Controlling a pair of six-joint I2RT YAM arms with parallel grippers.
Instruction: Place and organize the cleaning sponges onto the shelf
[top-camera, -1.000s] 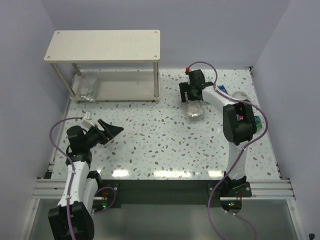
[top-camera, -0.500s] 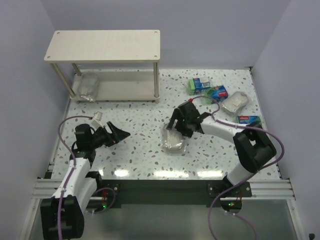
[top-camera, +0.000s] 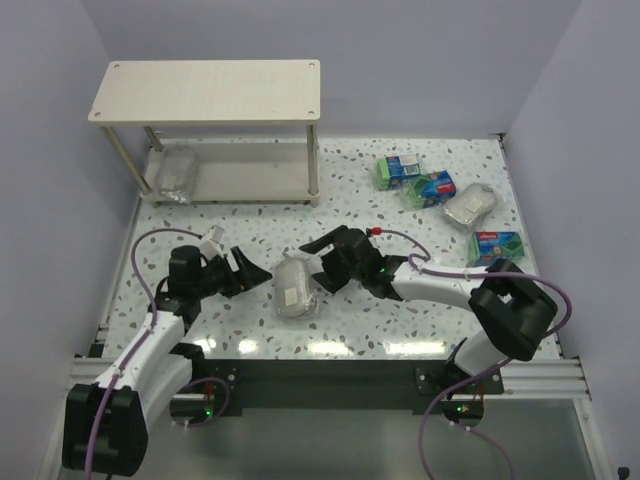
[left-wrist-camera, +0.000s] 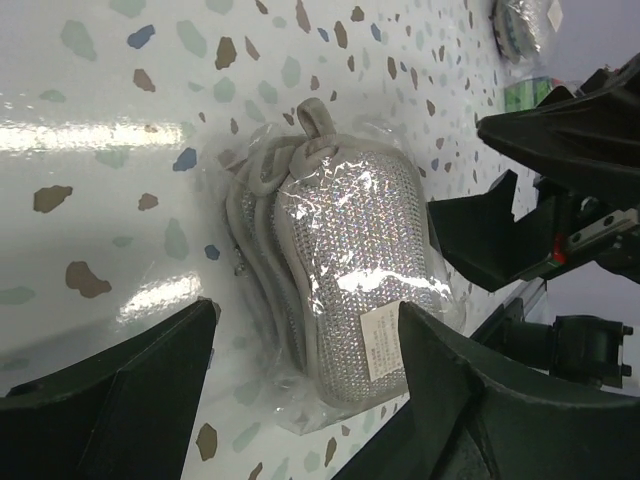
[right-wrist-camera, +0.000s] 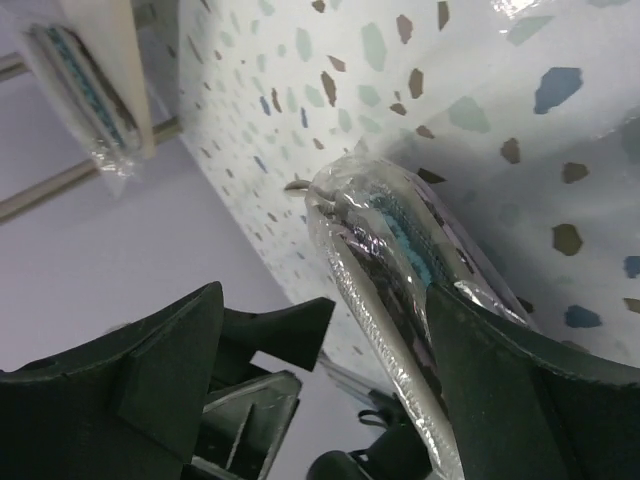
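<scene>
A silvery-grey scourer in clear wrap lies on the speckled table between my two grippers. My left gripper is open just to its left; in the left wrist view the gripper has the scourer lying between its spread fingers. My right gripper is open at the scourer's right side; in the right wrist view the gripper has the pack resting against one finger. The beige two-tier shelf stands at the back left, with another scourer on its lower board.
At the back right lie three green blocks and a third scourer. The lilac walls close in the left, back and right sides. The arm bases stand on a rail at the near edge.
My right arm has swept the scourer left and a little towards the front of the table. My left gripper has moved right to meet it.
</scene>
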